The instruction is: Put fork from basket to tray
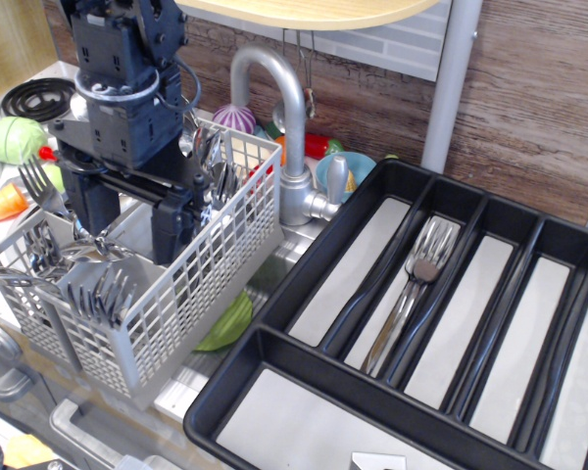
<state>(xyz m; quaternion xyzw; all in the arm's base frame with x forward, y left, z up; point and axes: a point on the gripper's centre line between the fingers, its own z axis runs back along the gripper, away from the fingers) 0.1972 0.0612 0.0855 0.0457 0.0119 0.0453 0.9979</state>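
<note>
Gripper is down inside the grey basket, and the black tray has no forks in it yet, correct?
Not quite. The gripper is down in the basket, but the tray already holds forks in its second long compartment from the left, as observation.image shows.

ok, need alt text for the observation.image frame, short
A black robot gripper reaches down into a light grey mesh plastic cutlery basket holding steel forks, its fingers straddling cutlery inside. To the right, a large black plastic compartment tray already holds steel forks in one slot; a silver tap stands behind.
</note>
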